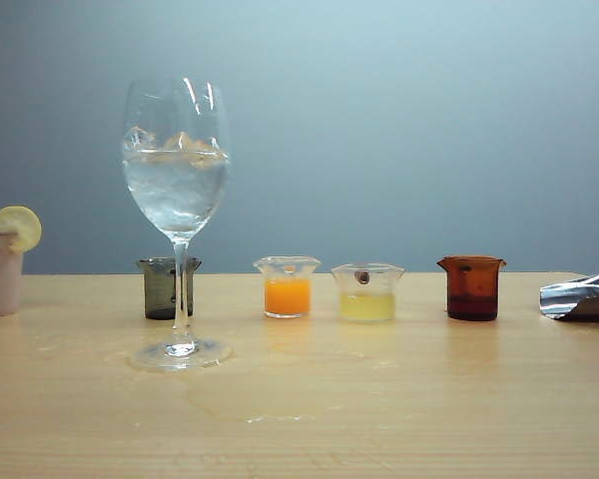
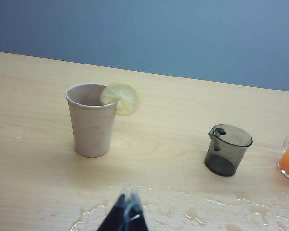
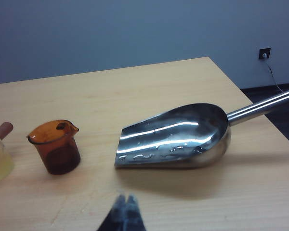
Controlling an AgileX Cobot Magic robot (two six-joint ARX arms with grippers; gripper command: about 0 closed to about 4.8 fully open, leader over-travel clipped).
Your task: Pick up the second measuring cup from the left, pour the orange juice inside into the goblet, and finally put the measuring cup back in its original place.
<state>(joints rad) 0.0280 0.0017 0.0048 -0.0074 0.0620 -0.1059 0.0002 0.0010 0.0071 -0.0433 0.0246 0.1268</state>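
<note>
Two grippers, left (image 2: 126, 211) and right (image 3: 125, 211), hang pinched shut and empty; the second measuring cup (image 1: 287, 286), between smoky cup (image 1: 167, 288) and yellow-filled cup (image 1: 367, 291), looks light, slick, best pinched across its wall.

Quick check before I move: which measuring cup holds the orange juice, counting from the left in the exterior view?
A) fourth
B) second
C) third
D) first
B: the orange juice fills the second measuring cup, between the smoky grey cup and the cup of pale yellow liquid.
</note>
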